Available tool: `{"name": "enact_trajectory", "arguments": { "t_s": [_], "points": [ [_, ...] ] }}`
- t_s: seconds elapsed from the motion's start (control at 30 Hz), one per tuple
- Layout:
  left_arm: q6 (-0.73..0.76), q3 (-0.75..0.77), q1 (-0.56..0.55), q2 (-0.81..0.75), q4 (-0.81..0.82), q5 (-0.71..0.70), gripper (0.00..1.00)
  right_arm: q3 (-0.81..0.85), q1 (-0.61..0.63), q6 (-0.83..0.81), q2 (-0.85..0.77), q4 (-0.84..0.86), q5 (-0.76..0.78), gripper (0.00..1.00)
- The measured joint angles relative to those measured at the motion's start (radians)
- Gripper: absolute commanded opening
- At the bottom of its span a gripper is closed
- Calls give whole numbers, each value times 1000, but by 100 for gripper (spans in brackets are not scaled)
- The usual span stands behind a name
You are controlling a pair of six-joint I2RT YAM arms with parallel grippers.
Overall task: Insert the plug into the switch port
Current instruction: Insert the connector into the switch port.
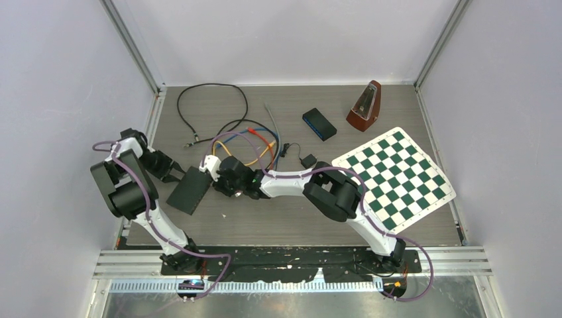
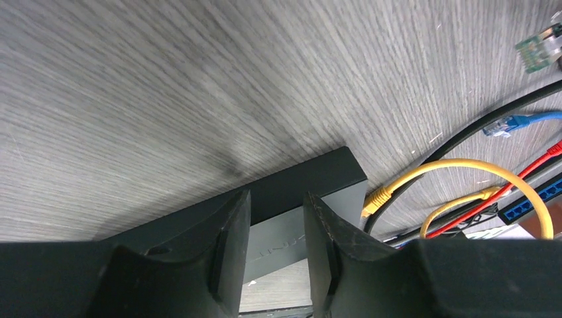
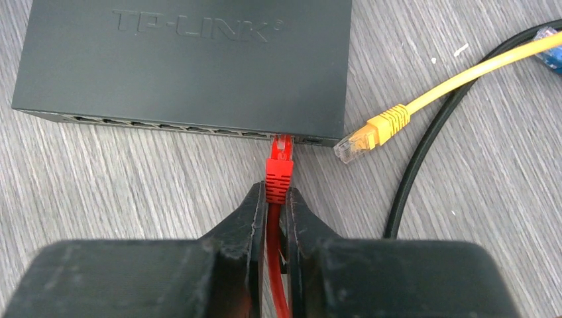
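red plug (image 3: 279, 169): nose-on to the front face of the switch (image 3: 185, 59), its clear tip at the mouth of a port near the right end of the port row. the red boot is wholly outside. how far the tip is in, cannot tell.

right gripper (image 3: 275, 192): closed on the red plug, fingers pinching the back of the boot and the red cable (image 3: 277, 265) just behind it. the cable runs back between the fingers toward the wrist.

switch: dark flat box, lying on the grey wood-grain table (image 1: 298, 218), ports facing the right arm.

left gripper (image 2: 277, 195): at the switch's far end, one finger on each side of a corner, still closing, not yet clamped on the switch.

just right of the red plug: yellow plug (image 3: 371, 132), loose on the table, tip pointing at the switch corner but apart from it. a black cable (image 3: 424, 152) curves past beside it. blue plug (image 2: 507, 124) lies further out among the cable loops.

well apart, far side of the table: second dark box (image 1: 319, 124), wooden metronome (image 1: 364, 106), green-and-white checker mat (image 1: 394, 179) at the right.
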Motion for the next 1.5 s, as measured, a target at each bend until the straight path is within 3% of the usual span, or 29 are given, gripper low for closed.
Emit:
{"name": "enact_trajectory", "arguments": {
  "t_s": [0.37,0.87,1.17,1.33,1.43,1.5],
  "points": [
    [45,32,-2,16,31,23,19,106,-5,42,70,-11,6,5],
    [66,-10,-37,-17,203,18,6,203,-6,82,131,-20,29,5],
    [69,-64,-39,-30,340,41,3,290,5,87,180,-52,93,5],
    [70,-74,-39,-52,359,20,4,254,17,76,180,21,140,5],
    [63,-79,-32,-69,345,6,5,226,18,74,180,83,144,5],
    [46,-98,-36,-88,235,44,10,221,16,72,186,134,138,5]
  ]
}}
